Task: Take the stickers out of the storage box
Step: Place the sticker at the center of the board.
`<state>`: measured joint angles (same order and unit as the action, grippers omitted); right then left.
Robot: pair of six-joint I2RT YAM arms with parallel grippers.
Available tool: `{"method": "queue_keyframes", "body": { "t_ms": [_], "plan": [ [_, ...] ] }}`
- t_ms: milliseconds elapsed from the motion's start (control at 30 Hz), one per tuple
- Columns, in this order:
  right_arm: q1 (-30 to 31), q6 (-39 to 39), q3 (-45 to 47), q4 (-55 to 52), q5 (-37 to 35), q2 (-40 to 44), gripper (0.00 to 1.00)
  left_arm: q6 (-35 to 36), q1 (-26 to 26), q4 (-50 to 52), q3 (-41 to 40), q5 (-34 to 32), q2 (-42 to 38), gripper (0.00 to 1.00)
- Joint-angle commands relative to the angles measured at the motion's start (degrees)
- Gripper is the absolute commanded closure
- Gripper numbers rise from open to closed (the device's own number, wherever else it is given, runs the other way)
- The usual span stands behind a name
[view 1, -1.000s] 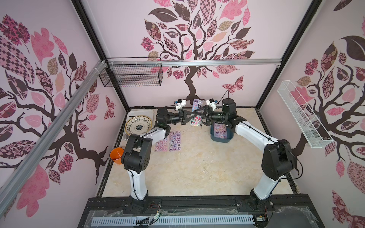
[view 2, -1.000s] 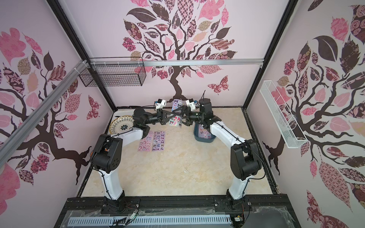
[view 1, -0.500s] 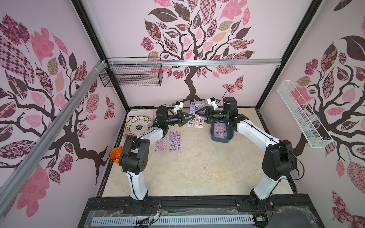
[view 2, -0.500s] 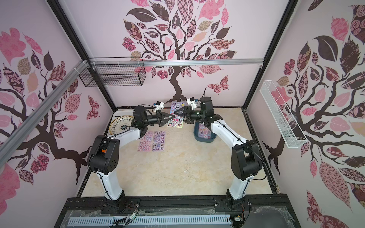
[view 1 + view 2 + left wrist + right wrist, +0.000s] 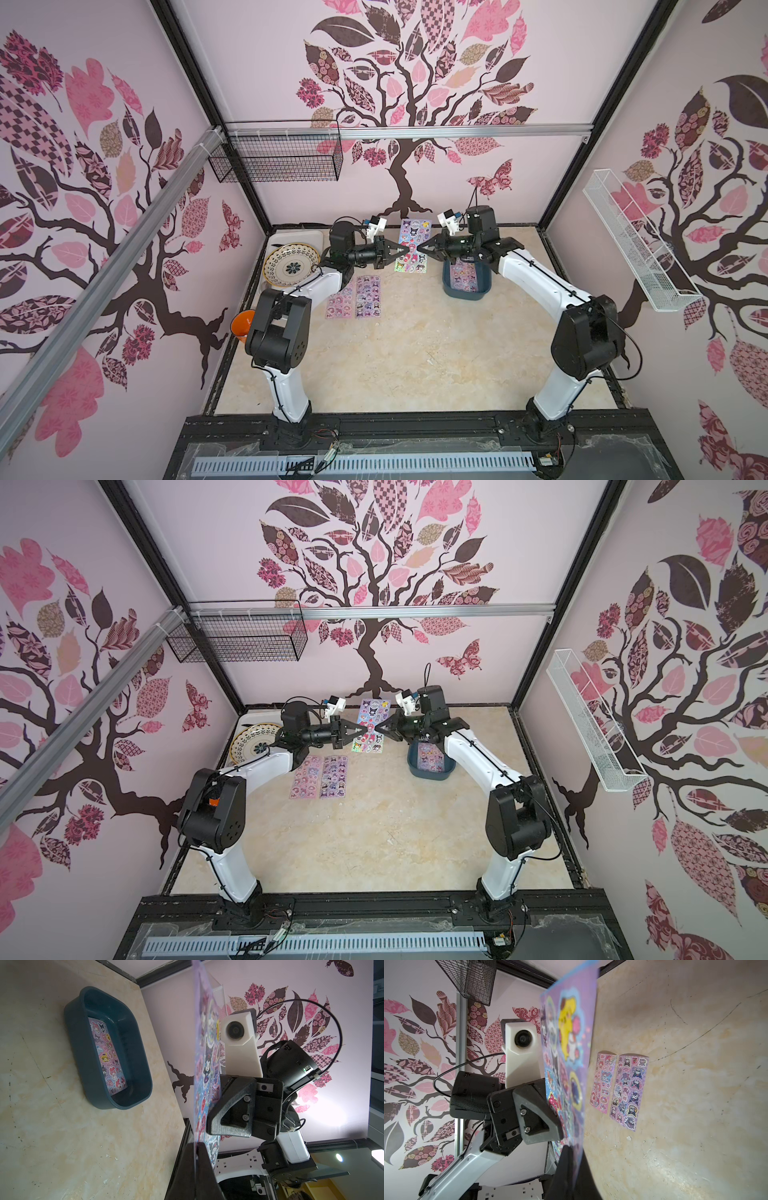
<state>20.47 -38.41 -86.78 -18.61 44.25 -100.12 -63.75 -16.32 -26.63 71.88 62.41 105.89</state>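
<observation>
A light blue and purple sheet of stickers (image 5: 412,243) (image 5: 371,724) stands upright in the air at the back middle of the table. My left gripper (image 5: 404,249) (image 5: 196,1147) is shut on its left edge. Facing it, my right gripper (image 5: 419,248) (image 5: 572,1149) is shut on the sheet's right edge. The dark teal storage box (image 5: 463,294) (image 5: 83,1059) sits below the right arm, with at least one sheet (image 5: 464,275) (image 5: 108,1057) lying in it. A pink sheet (image 5: 340,300) (image 5: 603,1082) and a purple sheet (image 5: 369,297) (image 5: 630,1091) lie flat on the table below the left arm.
A patterned plate (image 5: 292,265) rests on a white tray (image 5: 316,237) at the back left, and an orange cup (image 5: 241,326) stands by the left wall. A black wire basket (image 5: 276,158) and a white wire basket (image 5: 631,241) hang on the walls.
My right gripper has shut on the right edge of the sheet that the left gripper was holding. The sheet has come down a little and now stands spread between the two grippers.
</observation>
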Motion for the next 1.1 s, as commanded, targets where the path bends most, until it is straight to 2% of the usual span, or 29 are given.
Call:
{"method": "queue_keyframes", "body": {
  "t_ms": [0,200,367,500,567,667,1067],
  "plan": [
    [0.2,2.8,-3.2,-4.0,-3.1,0.3,1.00,2.3,-0.1,1.4,1.3,-0.1,-1.2,1.00],
    [0.4,5.7,-4.6,-8.8,-5.9,0.0,1.00,6.6,-0.2,7.1,2.0,-1.3,-1.8,0.98],
    [0.4,6.8,-5.7,-10.6,-5.5,-0.7,1.00,15.6,-0.1,19.8,3.7,-5.3,-3.2,0.81],
    [0.5,8.5,-6.6,-13.3,-4.8,-2.7,1.00,23.8,0.6,32.2,5.8,-11.4,-4.4,0.66],
    [0.6,9.5,-6.6,-14.9,-4.7,-4.3,1.00,26.4,1.2,36.3,6.4,-14.2,-4.9,0.66],
    [1.1,10.9,-6.5,-16.6,-4.9,-7.4,1.00,26.9,2.3,37.2,6.2,-15.6,-5.5,0.66],
    [7.5,10.0,-11.0,-14.7,-0.7,-21.3,1.00,26.9,4.2,37.1,5.6,-16.6,-6.0,0.66]
  ]
}}
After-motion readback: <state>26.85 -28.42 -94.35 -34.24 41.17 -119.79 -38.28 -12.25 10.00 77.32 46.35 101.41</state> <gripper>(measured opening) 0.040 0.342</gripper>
